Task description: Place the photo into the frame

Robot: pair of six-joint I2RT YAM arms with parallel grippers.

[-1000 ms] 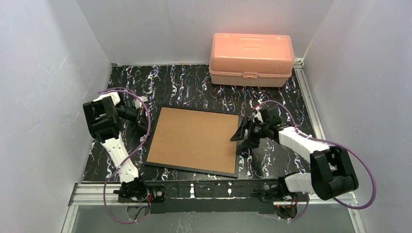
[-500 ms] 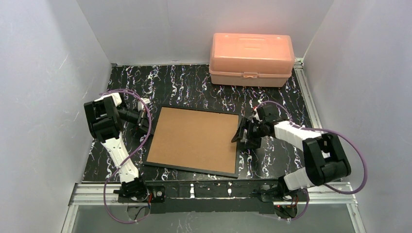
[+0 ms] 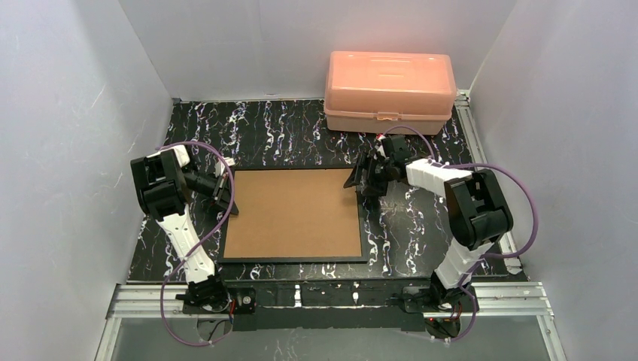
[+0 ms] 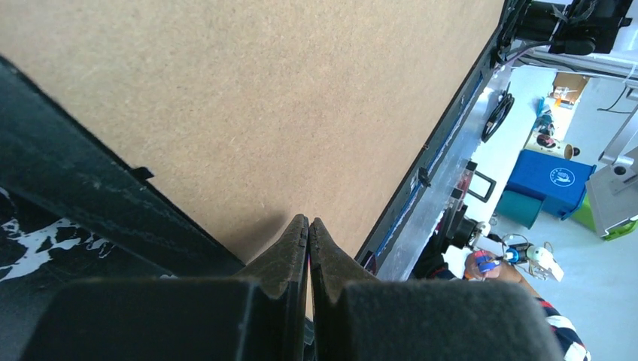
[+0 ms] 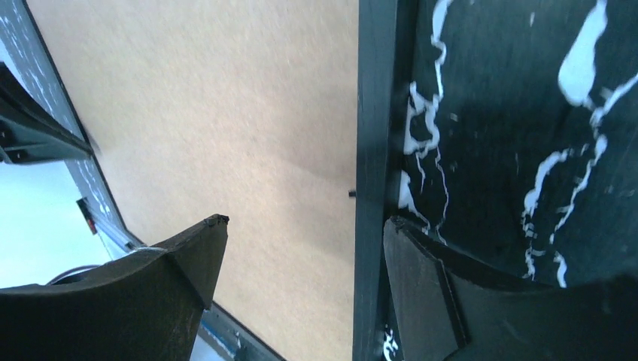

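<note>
The frame [image 3: 293,214] lies face down on the black marbled table, brown back up, thin black rim around it. The photo is out of view. At the frame's left edge, my left gripper [image 3: 228,201] is shut with nothing between its fingers. In the left wrist view its tips [image 4: 308,220] sit over the brown back [image 4: 263,98], just inside the rim. My right gripper [image 3: 362,179] is open at the frame's far right corner. In the right wrist view it [image 5: 303,222] straddles the black rim [image 5: 374,113], one finger over the back, the other over the table.
A pink plastic box [image 3: 390,90] stands shut at the back right, just beyond the right gripper. White walls close in the table on the left, the back and the right. A metal rail [image 3: 331,297] with the arm bases runs along the near edge.
The frame has turned from askew to square with the table's edges. My right arm swung away from me, from the frame's right side to its far right corner. The left gripper barely moved.
</note>
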